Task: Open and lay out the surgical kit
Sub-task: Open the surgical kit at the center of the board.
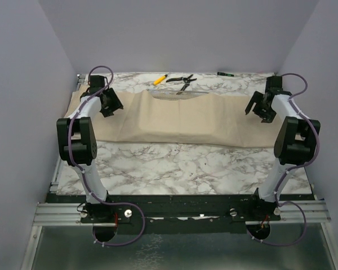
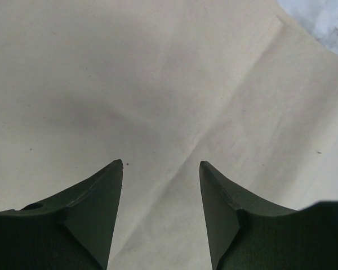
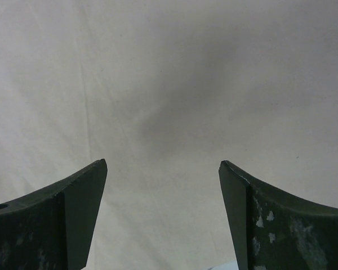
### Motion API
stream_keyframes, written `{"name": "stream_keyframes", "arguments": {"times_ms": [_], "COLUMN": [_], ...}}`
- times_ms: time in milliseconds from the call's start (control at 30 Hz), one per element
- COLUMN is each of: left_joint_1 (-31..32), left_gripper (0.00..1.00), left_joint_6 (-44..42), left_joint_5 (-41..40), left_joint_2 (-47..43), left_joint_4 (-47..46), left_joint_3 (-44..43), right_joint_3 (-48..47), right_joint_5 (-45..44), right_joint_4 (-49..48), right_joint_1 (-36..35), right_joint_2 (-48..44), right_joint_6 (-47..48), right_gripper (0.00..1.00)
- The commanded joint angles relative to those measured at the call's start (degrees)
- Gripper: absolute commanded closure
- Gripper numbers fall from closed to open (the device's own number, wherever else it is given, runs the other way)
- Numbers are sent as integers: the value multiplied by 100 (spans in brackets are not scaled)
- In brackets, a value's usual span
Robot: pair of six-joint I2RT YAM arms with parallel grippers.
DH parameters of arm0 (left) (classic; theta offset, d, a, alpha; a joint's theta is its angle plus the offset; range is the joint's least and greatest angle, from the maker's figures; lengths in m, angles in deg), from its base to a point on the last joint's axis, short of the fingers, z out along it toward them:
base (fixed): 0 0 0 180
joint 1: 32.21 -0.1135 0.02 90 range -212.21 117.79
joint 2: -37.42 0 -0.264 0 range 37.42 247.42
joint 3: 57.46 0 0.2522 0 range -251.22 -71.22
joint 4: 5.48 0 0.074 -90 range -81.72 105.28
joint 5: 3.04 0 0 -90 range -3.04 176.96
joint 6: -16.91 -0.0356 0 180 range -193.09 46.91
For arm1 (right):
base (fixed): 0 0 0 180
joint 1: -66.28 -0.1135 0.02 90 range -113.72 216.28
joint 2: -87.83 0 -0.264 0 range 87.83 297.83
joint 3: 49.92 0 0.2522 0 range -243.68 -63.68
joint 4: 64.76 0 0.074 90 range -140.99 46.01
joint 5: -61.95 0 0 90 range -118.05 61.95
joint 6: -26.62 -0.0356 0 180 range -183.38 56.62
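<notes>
Our left gripper point(image 2: 160, 166) holds its jaws apart with nothing between them. Below it is the beige cloth wrap point(image 2: 158, 84), which fills that wrist view except for a corner of marble table point(image 2: 327, 17) at 1 o'clock. Our right gripper point(image 3: 163, 163) is spread wider and is also empty, with only cloth below. We cannot tell from either wrist view whether the fingertips touch the fabric.

From above, we see the wrap lying as a broad band across the far half of the table. The left gripper is over its 9 o'clock end and the right over its 3 o'clock end. At the wrap's 12 o'clock edge, part of a clear plastic tray point(image 1: 174, 93) shows from under the cloth. Beyond that lie black-handled pliers point(image 1: 181, 80), with a yellow pen point(image 1: 160, 79) just beside them at their 9 o'clock.
</notes>
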Motion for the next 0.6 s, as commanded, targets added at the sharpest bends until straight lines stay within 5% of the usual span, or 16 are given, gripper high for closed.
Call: {"name": "stream_keyframes", "arguments": {"times_ms": [0,567], "left_joint_1": [14,217], "left_gripper": [42,42], "left_joint_6": [414,2585], "left_joint_5": [-817,-1557], "left_joint_2": [218,438], "left_joint_4": [-294,-548], "left_joint_3": [237,999], "right_joint_3": [-178,-1268], "right_joint_5": [-277,-834], "right_joint_4": [249,596], "right_joint_1": [-11,-74], "right_joint_2": [377,2167], "right_joint_6": [417,988], "right_gripper": [15,19]}}
